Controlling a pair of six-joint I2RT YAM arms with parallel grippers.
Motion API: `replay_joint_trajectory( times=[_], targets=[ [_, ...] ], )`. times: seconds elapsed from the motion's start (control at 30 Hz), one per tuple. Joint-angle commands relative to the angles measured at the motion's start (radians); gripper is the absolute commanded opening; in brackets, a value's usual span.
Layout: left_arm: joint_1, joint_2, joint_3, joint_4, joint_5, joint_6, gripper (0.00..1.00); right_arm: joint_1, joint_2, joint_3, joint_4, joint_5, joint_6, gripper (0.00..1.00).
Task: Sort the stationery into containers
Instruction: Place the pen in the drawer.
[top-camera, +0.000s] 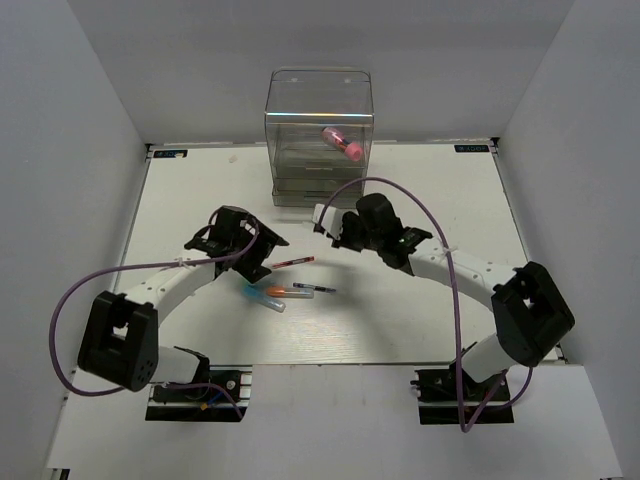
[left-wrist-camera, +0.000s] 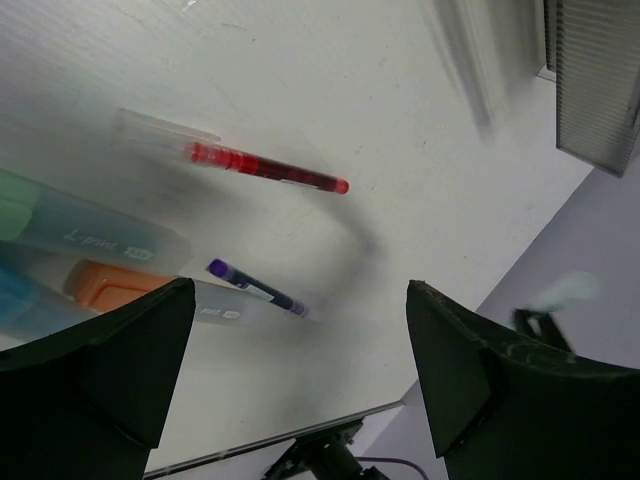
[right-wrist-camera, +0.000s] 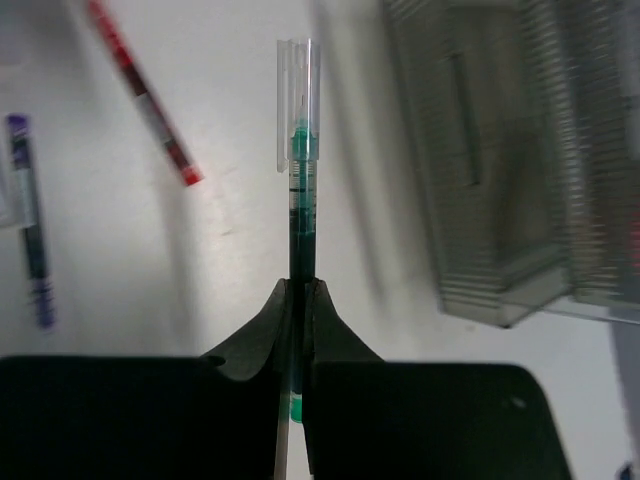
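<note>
The clear organiser (top-camera: 320, 110) stands at the back centre, with a pink tube (top-camera: 342, 142) in its upper part. My right gripper (top-camera: 332, 228) hovers just in front of its drawers. It is shut on a green pen (right-wrist-camera: 300, 200) with a clear cap, which points away from the fingers, in front of the organiser (right-wrist-camera: 500, 160). My left gripper (top-camera: 265, 257) is open and empty above the loose items. A red pen (left-wrist-camera: 265, 170), a purple pen (left-wrist-camera: 255, 288), an orange marker (left-wrist-camera: 110, 280), a green marker (left-wrist-camera: 70, 228) and a blue marker (top-camera: 262, 297) lie on the table.
The white table (top-camera: 400, 320) is enclosed by grey walls on three sides. The right arm's purple cable (top-camera: 400, 190) arcs over the table in front of the organiser. The loose items lie between the two arms.
</note>
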Motion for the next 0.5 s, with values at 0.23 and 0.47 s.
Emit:
replay_joint_trajectory(
  times=[0.23, 0.47],
  targets=[
    [-0.005, 0.218, 0.235, -0.126, 0.064, -0.134, 0.93, -0.038, 0.187, 0.254, 0.205, 0.118, -0.236, 0.0],
    [-0.005, 0.315, 0.292, -0.178, 0.064, -0.147, 0.91, -0.081, 0.338, 0.403, 0.187, 0.125, -0.362, 0.0]
  ],
)
